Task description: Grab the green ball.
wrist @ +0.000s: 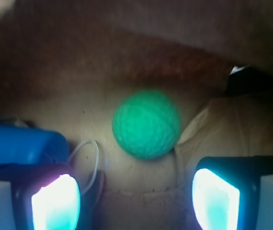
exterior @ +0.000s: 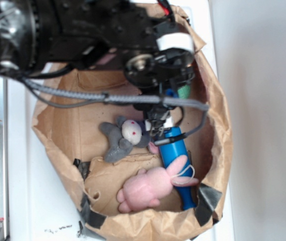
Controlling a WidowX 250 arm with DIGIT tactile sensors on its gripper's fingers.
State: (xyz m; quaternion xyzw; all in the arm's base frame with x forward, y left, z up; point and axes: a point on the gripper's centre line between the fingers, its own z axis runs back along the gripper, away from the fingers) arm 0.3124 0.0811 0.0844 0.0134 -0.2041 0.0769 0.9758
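The green ball (wrist: 146, 123) is mint-green and dimpled. It lies on the brown paper floor, just ahead of my gripper (wrist: 135, 201) and centred between the fingers. The gripper is open and empty; the left pad (wrist: 55, 203) and the right pad (wrist: 215, 199) stand wide apart, short of the ball. In the exterior view only a sliver of the ball (exterior: 184, 92) shows beside my gripper (exterior: 170, 93), which reaches down into the paper bag; the arm hides the rest.
The blue cylinder (exterior: 175, 150) lies close to my left finger, and shows in the wrist view (wrist: 21, 143) with a white string loop (wrist: 86, 158). A grey plush (exterior: 123, 135) and a pink bunny (exterior: 148, 188) lie in the bag. The bag wall (exterior: 218, 125) rises all around.
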